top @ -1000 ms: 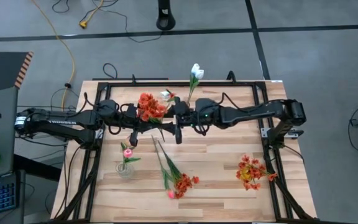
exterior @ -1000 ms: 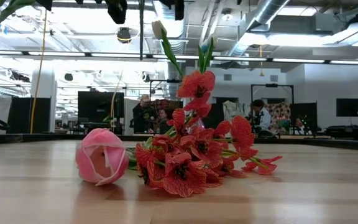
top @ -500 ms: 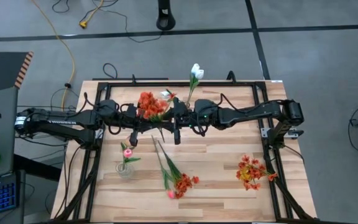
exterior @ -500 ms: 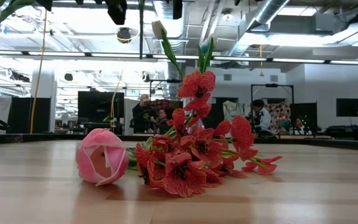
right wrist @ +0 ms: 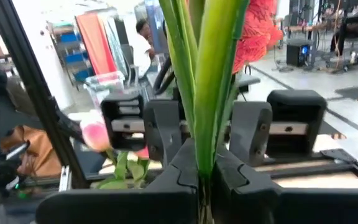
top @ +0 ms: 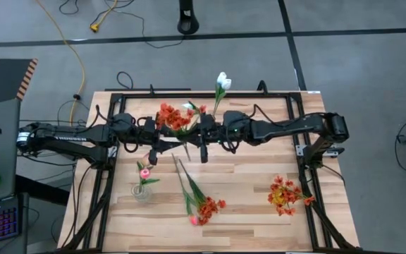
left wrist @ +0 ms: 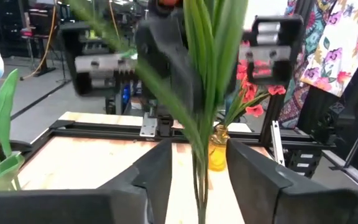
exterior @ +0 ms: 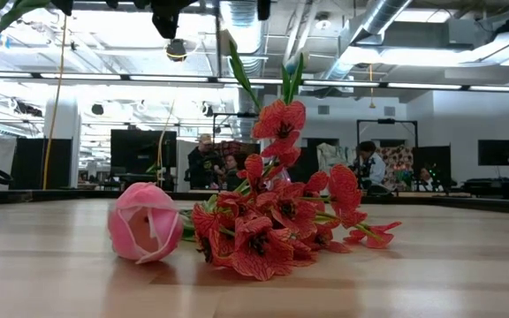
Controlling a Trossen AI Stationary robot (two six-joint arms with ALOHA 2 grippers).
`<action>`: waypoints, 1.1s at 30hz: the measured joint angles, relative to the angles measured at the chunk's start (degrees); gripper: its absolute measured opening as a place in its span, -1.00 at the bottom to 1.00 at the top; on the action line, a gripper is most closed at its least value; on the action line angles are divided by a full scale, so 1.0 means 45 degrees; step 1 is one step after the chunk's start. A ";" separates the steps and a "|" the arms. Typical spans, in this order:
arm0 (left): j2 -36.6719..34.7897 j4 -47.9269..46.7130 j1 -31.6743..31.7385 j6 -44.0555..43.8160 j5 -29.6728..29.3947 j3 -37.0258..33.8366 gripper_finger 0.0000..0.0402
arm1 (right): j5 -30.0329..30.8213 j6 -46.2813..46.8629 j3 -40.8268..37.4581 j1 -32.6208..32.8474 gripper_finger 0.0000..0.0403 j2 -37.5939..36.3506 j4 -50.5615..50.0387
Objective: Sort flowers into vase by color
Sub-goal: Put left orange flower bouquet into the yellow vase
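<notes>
The red-orange bunch [top: 173, 117] is held in mid-air behind the pink-tulip vase [top: 142, 192]. The right gripper [right wrist: 199, 177] is pinched tight on its stems, while the left gripper [left wrist: 197, 168] stands parted around them. The left arm should be drawn back clear before the bunch is carried off.

A red-orange bunch [top: 173, 117] with long green leaves hangs in the air between the two arms, its stem pinched in the right claw [right wrist: 205, 171]. A pink tulip [top: 144, 173] stands upright in a clear vase [top: 141, 192]; a white tulip [top: 222, 81] rises at the far edge. On the tabletop [top: 245, 204], another red-orange bunch [exterior: 277, 221] lies flat beside a loose pink tulip [exterior: 144, 222], and a third [top: 286, 195] stands in a yellow vase well apart.
</notes>
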 joint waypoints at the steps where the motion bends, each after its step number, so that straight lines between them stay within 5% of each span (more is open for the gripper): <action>1: 0.0000 0.0000 0.0002 0.0000 0.0000 -0.0002 -0.30 | 0.0000 -0.0004 0.0000 0.0001 -0.82 -0.0193 -0.0260; 12: 0.0000 -0.0130 0.0007 0.0044 -0.0042 -0.0005 -0.27 | 0.1045 -0.1383 0.0000 0.0955 -0.82 -0.3342 -0.4271; 26: 0.0000 -0.0277 0.0007 0.0175 -0.0044 0.0000 -0.28 | 0.8878 -0.0945 -0.3933 0.4739 -0.82 -0.7661 -0.4753; 33: 0.0000 -0.0287 0.0007 0.0175 -0.0044 -0.0003 -0.28 | 1.1659 -0.0374 -0.4800 0.6961 -0.82 -0.9205 -0.4860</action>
